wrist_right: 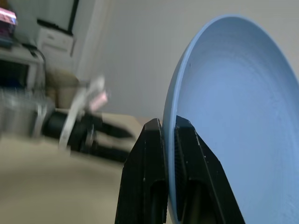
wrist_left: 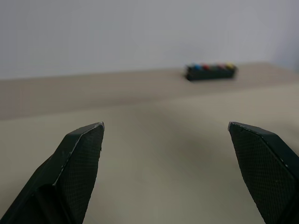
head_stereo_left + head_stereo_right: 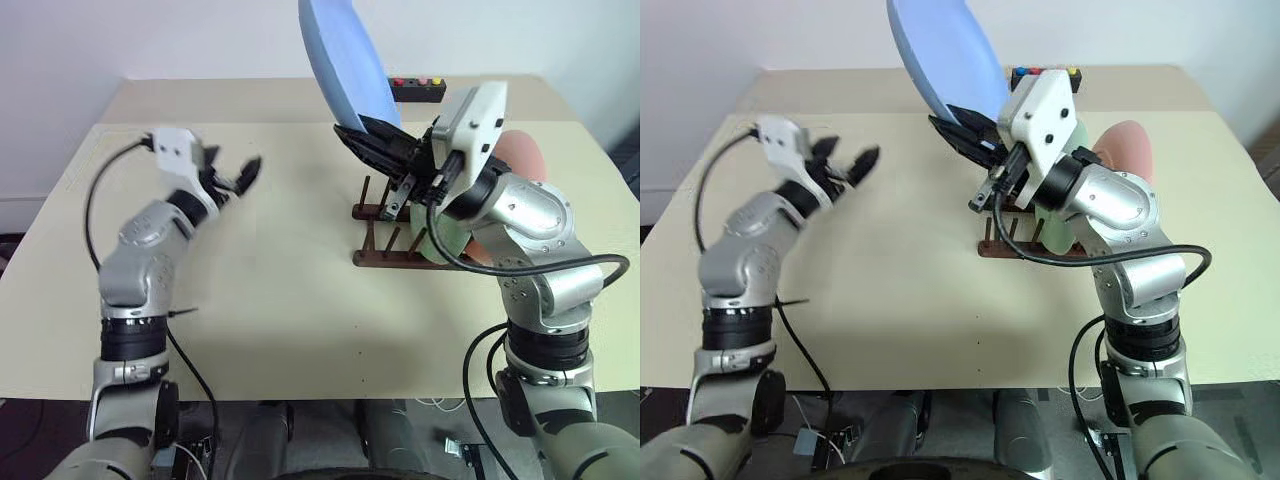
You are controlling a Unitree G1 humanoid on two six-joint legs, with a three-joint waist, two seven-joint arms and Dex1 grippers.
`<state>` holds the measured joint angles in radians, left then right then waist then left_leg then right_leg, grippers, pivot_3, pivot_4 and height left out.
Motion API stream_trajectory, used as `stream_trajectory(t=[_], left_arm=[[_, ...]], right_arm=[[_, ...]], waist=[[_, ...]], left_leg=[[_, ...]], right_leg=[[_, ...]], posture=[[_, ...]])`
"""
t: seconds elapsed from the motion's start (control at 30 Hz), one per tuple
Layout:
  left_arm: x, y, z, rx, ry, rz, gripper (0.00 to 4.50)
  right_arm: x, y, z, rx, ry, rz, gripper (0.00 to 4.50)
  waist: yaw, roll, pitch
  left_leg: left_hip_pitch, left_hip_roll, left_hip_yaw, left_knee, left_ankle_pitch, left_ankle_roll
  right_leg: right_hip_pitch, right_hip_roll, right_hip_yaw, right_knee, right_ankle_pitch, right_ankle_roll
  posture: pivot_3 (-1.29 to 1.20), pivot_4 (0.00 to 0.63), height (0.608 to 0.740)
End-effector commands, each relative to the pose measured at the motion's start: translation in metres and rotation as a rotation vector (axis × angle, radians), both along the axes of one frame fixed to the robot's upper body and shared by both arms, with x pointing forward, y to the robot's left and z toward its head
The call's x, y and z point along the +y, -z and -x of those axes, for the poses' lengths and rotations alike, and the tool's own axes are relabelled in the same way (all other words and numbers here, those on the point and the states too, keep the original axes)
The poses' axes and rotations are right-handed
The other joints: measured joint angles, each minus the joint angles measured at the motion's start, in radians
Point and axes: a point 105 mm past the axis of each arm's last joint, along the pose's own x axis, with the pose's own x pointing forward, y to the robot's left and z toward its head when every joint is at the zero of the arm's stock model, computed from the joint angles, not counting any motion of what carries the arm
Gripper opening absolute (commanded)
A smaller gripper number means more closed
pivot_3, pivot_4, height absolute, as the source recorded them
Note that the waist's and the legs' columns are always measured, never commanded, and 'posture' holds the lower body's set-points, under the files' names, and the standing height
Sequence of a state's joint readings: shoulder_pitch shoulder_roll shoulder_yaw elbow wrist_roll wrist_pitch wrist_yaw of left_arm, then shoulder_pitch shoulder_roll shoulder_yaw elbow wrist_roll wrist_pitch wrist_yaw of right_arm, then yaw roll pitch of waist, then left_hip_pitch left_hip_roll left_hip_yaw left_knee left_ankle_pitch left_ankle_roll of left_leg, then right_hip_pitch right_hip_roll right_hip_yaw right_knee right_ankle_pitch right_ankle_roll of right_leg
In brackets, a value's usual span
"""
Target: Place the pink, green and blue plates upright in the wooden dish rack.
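The small dark brown wooden dish rack (image 3: 392, 235) with upright pegs stands on the beige table (image 3: 280, 300). Above the rack, the right gripper (image 3: 352, 137) pinches the lower rim of the round light sky blue plastic plate (image 3: 345, 62), holding it on edge in the air. The pale mint green plate (image 3: 1057, 232) and the larger salmon pink plate (image 3: 524, 155) stand in the rack, partly hidden by the right arm. Well to the rack's left, the left gripper (image 3: 240, 178) hangs over the table with its fingers spread wide, holding nothing. Behind the rack lies a small black box with coloured buttons (image 3: 418, 89).
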<state>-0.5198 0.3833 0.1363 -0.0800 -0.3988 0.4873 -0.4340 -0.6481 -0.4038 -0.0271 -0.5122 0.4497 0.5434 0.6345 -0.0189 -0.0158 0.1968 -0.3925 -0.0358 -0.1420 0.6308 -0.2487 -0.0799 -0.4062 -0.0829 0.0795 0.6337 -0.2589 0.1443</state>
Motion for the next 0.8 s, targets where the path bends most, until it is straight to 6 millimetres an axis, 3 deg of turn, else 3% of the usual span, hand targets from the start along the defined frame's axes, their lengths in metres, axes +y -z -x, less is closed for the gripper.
stream_trajectory(t=[0.03,0.33,0.8], left_arm=[[-0.032,0.001,0.030,-0.110,0.217,-0.091,4.35],[-0.052,0.023,0.069,-0.137,0.457,-0.148,4.35],[-0.056,0.028,0.076,-0.125,0.499,-0.166,4.35]], right_arm=[[-0.008,-0.007,0.010,0.088,-0.037,-0.138,0.00],[-0.023,-0.003,0.013,0.292,-0.058,-0.349,0.00],[-0.034,0.021,0.005,0.467,-0.002,-0.428,0.00]], waist=[[0.000,0.000,0.000],[0.000,0.001,0.000],[0.000,0.001,0.000]], left_leg=[[0.000,0.000,0.000,0.000,0.000,0.000],[0.000,0.000,0.000,0.000,0.000,0.000],[0.000,0.000,0.000,0.000,0.000,0.000]], right_leg=[[0.000,0.000,0.000,0.000,0.000,0.000],[0.000,0.000,0.000,0.000,0.000,-0.001],[0.000,0.001,0.000,0.000,0.000,-0.001]], posture=[[0.00,0.150,0.740],[0.00,0.150,0.740],[0.00,0.150,0.740]])
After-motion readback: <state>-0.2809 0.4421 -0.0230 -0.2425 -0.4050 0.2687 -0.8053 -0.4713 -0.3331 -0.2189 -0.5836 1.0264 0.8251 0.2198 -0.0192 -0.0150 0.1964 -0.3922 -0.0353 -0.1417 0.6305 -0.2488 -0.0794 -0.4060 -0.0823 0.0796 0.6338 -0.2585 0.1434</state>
